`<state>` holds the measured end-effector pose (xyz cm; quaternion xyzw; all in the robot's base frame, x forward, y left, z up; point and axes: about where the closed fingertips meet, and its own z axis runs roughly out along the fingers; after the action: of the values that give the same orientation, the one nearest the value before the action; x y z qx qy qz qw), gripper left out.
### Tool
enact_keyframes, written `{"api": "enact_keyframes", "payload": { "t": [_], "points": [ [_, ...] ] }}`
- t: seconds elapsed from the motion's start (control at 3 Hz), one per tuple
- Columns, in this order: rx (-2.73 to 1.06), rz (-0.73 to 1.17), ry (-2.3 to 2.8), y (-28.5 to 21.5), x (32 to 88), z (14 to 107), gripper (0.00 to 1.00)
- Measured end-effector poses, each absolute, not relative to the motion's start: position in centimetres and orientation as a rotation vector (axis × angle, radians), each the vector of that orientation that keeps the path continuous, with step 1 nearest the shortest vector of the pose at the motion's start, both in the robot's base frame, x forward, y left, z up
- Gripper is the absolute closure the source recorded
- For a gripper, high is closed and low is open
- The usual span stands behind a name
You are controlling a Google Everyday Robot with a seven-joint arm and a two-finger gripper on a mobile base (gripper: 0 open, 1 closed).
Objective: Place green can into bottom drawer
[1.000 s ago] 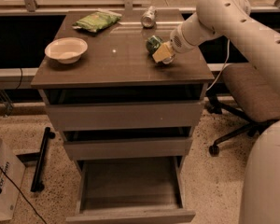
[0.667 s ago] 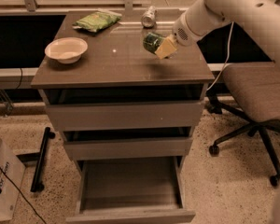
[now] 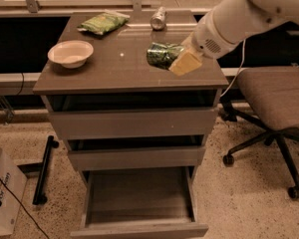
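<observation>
Gripper (image 3: 175, 59): over the cabinet top (image 3: 114, 63), right side, clasped on the green can (image 3: 159, 55).
Green can: held sideways.
Bottom drawer (image 3: 139, 203): pulled open.

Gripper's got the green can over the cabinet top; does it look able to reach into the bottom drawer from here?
Probably yes. The gripper holds the green can above the cabinet top, and the bottom drawer is pulled out well past the two drawers above. The arm must come forward first.
</observation>
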<state>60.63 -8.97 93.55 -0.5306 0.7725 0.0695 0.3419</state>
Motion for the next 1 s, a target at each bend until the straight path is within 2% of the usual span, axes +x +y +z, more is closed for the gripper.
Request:
{"api": "enact_keyframes", "payload": {
  "t": [0.67, 1.0],
  "points": [
    [-1.738, 0.466, 1.881, -7.9, 48.3, 88.0, 1.0],
    [-1.812, 0.622, 1.914, -7.1, 45.9, 81.2, 1.0]
  ]
}}
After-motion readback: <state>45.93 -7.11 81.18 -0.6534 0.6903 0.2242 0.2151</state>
